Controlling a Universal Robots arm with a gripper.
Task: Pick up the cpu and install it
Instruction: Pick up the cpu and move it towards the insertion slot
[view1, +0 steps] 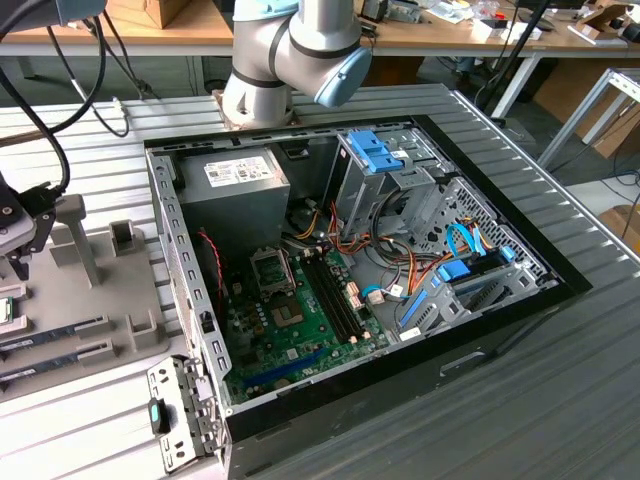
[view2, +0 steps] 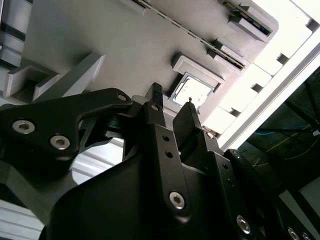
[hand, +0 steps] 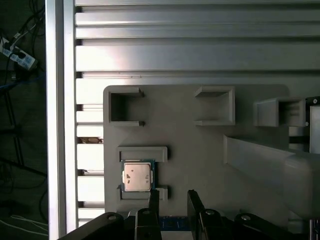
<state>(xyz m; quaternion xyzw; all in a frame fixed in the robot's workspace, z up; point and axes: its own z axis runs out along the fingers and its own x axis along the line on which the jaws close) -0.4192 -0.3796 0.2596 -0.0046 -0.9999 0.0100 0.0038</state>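
Cpu (hand: 137, 177) lies flat in a grey tray (hand: 200, 165) pocket, untouched; open, empty fingers (hand: 154, 205) hover near it. In the exterior view, that tray sits at nine o'clock from the computer case (view1: 170, 230).

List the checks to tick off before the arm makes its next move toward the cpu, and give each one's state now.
1. The cpu lies flat in its recess on the grey fixture, metal top up: ok.
2. The gripper has its jaws open with nothing between them: ok.
3. The gripper is clear of the cpu, not touching it: ok.
4. The jaws are centred over the cpu: cannot tell from these angles.
5. The fixture's slanted post stands apart from the cpu: ok.
6. The black socket frame is open and empty: ok.
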